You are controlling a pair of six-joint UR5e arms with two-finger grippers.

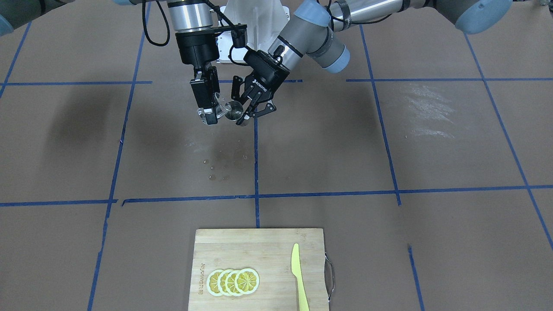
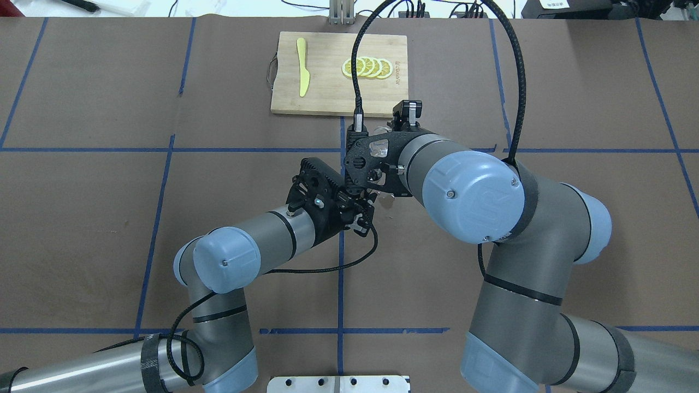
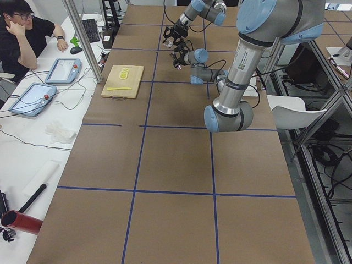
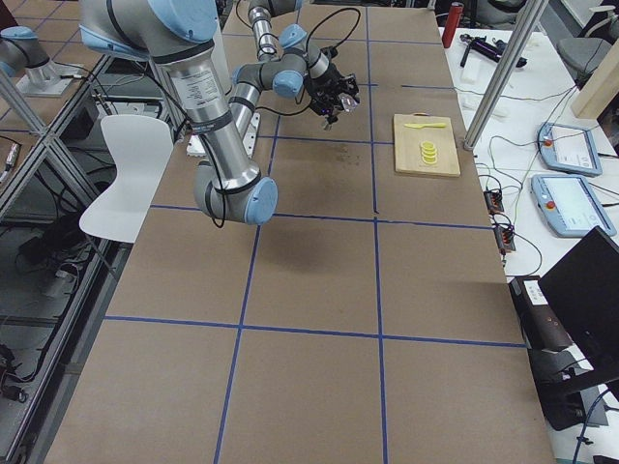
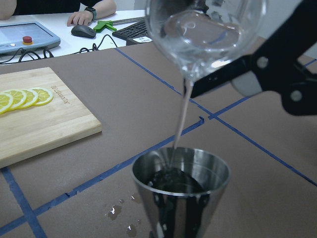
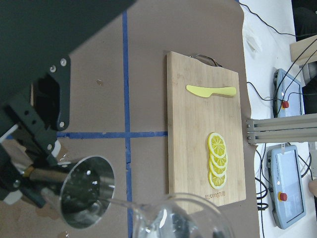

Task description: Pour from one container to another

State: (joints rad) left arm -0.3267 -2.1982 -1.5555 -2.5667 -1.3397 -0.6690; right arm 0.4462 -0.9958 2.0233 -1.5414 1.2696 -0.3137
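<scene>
**Clear glass cup**: held in the air, tipped lip-down, just above the mouth of the metal jigger. A thin stream runs from its lip into the jigger, where you can see dark liquid pooled below the rim. There is liquid in the cup's bowl, so I judge the pour to be partway, not done.

**Right gripper**: clamped on the cup, wrist rolled over.

**Left gripper**: clamped on the jigger, holding it upright and clear of the table. The exact finger contact is hard to resolve from the front view, so I infer this grip from the jigger hanging in the air.

**Surroundings:** droplets lie on the paper roughly beneath the two vessels, so some liquid has spilled. The cutting board, with lemon slices and a yellow knife, sits well apart on your side of the table.

**Step in hand:** pouring.

**Next move, as a judgement:**
- The stream enters close to the jigger's wall, so you should centre the lip over the mouth.
- Watch the level.
- Roll the right wrist upright once the cup drains or the level nears the rim.
- Hold the left arm steady throughout.
</scene>
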